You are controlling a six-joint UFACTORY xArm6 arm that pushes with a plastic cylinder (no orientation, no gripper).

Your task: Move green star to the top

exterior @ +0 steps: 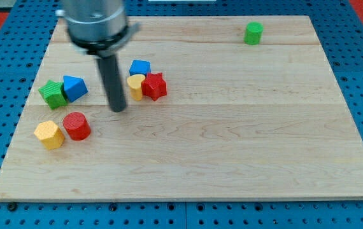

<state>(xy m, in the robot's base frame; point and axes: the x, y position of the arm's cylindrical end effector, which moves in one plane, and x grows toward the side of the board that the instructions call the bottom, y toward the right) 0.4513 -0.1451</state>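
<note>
No text, label, brand, number or sign can be read anywhere: the pale wooden board (pixel 232 127), the coloured blocks on it and the blue perforated surface around it are unmarked.

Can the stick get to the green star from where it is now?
Not directly. My tip stands on bare wood to the right of the green star. The blue block touches the star's right side, so going straight left would hit it; coming from below looks blocked by the yellow and red blocks.
</note>
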